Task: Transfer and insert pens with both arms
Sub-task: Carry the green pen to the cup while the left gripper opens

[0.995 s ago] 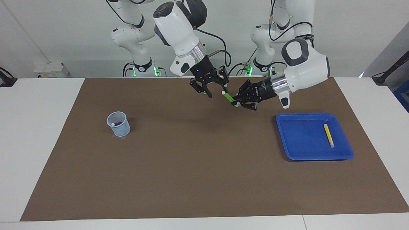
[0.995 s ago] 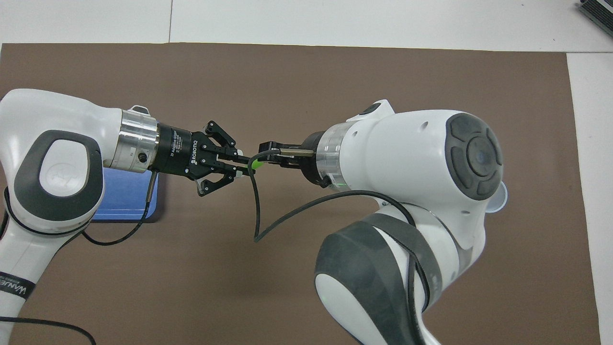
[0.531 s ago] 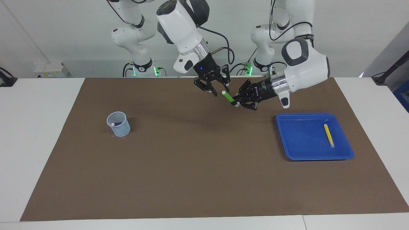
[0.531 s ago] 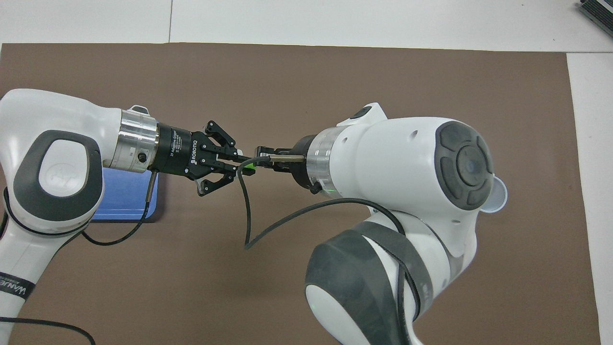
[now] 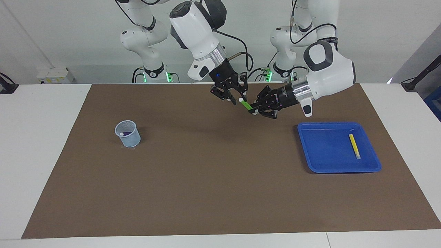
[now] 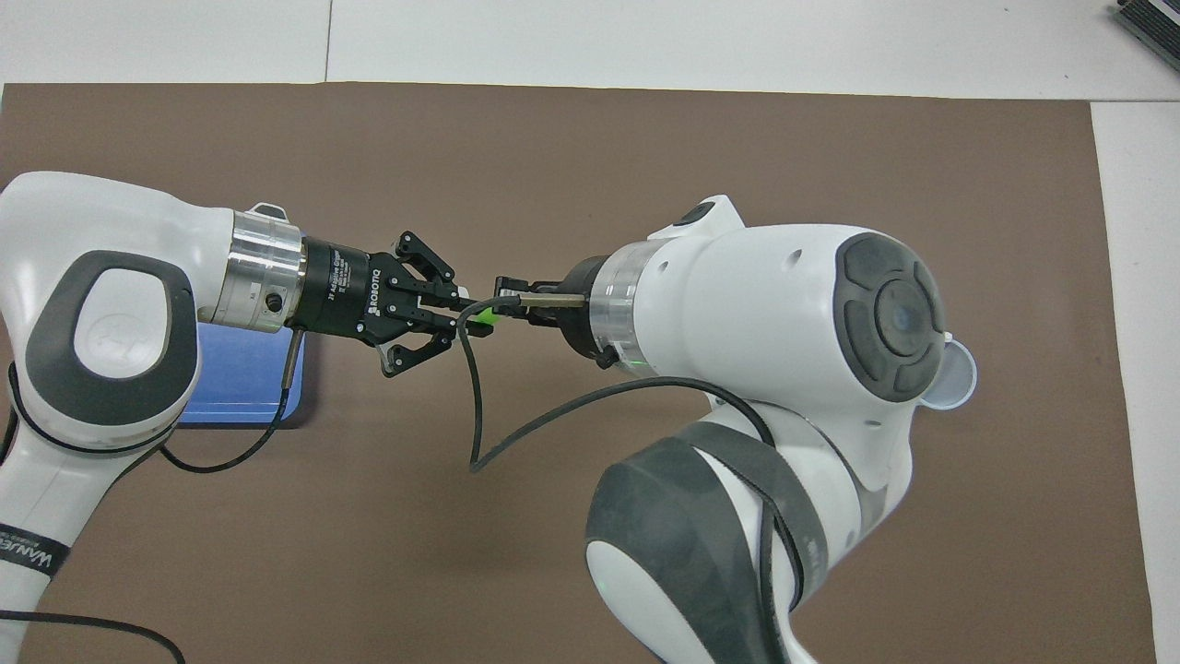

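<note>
While the left gripper (image 5: pixel 255 107) pinches the green pen (image 5: pixel 245 104) in midair, the right gripper (image 5: pixel 233 97) seems spread open around its pale tip.

The brown mat (image 5: pixel 206 193) looked matt and paper-like, without sheen. The table (image 5: pixel 41 137) beneath showed a smooth white surface. The blue tray (image 5: pixel 320 162) appeared as smooth plastic with a slight gloss. The cup (image 5: pixel 128 134) looked like fine pale mesh. Arm shells (image 6: pixel 802 304) were glossy white plastic with matt dark grey caps; wrist rings (image 6: pixel 253 281) looked like brushed metal. Both grippers, left gripper (image 5: pixel 256 106) and right gripper (image 5: pixel 234 96), were matt black.
</note>
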You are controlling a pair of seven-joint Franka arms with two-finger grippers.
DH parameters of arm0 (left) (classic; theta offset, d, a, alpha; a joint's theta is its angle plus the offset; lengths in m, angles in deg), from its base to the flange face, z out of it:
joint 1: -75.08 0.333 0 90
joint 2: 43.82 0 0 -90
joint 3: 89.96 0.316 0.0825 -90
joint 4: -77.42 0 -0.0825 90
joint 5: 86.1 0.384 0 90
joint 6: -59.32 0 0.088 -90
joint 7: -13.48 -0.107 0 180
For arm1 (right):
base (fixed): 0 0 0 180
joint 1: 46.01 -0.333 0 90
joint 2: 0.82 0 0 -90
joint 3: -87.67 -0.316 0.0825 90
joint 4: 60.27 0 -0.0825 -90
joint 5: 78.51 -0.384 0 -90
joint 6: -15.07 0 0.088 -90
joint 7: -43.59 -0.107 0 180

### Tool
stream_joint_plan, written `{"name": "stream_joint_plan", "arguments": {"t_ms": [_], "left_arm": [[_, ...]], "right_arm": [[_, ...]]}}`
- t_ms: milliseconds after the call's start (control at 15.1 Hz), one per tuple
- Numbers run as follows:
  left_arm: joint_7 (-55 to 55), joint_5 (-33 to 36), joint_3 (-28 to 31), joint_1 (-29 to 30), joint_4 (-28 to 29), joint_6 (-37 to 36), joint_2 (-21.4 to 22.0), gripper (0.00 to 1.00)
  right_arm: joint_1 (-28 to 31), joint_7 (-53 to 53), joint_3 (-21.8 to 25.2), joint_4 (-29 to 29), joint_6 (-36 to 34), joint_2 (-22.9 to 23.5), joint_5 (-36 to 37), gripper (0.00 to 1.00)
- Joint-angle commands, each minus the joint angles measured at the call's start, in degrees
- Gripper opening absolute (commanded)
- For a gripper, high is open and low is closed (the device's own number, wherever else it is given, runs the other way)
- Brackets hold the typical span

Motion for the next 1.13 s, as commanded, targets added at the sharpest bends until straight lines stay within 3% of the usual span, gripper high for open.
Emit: {"name": "stream_joint_plan", "arguments": {"t_ms": [0,597,663,929,1061], "left_arm": [[0.8,-1.5,0.5,-0.6,2.3,1.5,2.1,0.0],[0.7,-2.0,0.6,-1.0,2.1,1.6,2.0,0.0],[1.2,-2.0,0.6,-1.0,2.2,1.5,2.1,0.99],[3.3,-1.9,0.6,-1.4,2.2,3.1,2.5,1.0],[2.4,-1.7,0.6,-1.3,2.3,4.0,2.7,1.0]], "right_arm": [[0.3,0.7,0.0,-0.1,1.1,0.6,0.8,0.0],[1.5,3.3,0.1,0.3,-0.9,0.5,0.9,0.0],[3.0,5.5,0.1,0.2,-2.5,0.5,1.0,0.0],[7.3,15.3,0.3,0.2,-9.1,0.2,1.5,0.0],[9.7,20.4,0.2,-0.1,-13.8,-0.1,6.4,0.0]]}}
